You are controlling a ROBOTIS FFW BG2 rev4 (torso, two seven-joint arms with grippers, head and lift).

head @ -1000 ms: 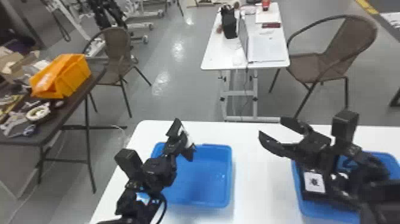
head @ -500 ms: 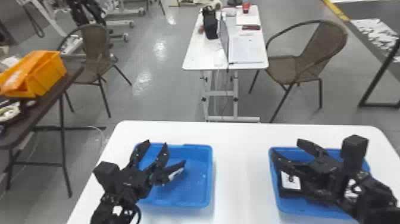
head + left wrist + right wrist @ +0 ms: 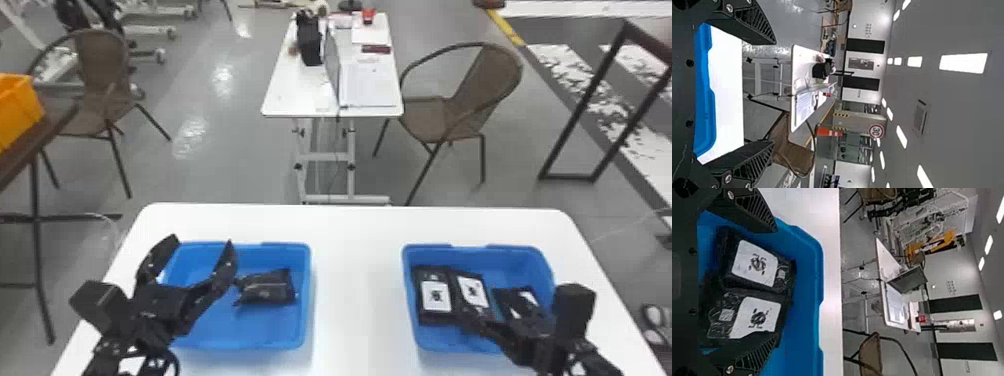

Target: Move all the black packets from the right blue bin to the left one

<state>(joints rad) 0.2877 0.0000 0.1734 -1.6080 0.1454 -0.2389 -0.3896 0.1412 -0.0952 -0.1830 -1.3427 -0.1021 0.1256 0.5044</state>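
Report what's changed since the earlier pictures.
The left gripper has let go of a black packet, which has dropped into the left blue bin; its fingers are now apart. The right gripper, open, has come down over two labelled packets in the right blue bin. Both bins stayed put on the table.

Brown chairs (image 3: 482,90), orange crate (image 3: 17,112), laptop (image 3: 332,65), possibly a red cup (image 3: 368,16)

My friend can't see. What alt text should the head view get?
Blue left bin with one black packet, blue right bin with at least two packets, on a white table; the robot's left gripper and right gripper are at them.
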